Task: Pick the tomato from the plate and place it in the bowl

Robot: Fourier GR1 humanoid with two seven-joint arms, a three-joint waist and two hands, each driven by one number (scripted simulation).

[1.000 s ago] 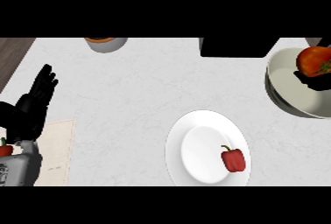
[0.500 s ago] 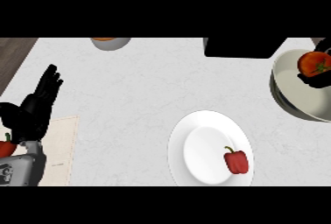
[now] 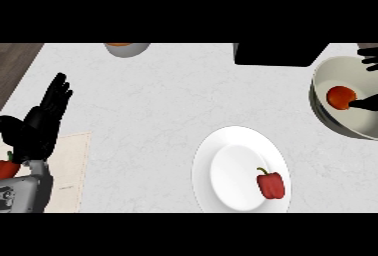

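At the left edge the black left hand (image 3: 40, 125) rests with fingers straight and spread, pointing up, over the white marbled tabletop (image 3: 170, 95). The round white plate (image 3: 221, 150) carries a red bell pepper (image 3: 271, 184). Far right, the round red tomato (image 3: 340, 97) lies inside the grey metal bowl (image 3: 332, 117) — the right hand's (image 3: 368, 60) dark fingers show at the edge, apparently released from it.

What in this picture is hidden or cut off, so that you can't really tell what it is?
- Right hand: mostly beyond the head view's right edge; only dark fingers show in the bowl beside the tomato.
- Grey container: cut by the top edge.
- Red thing: half hidden behind the left hand.
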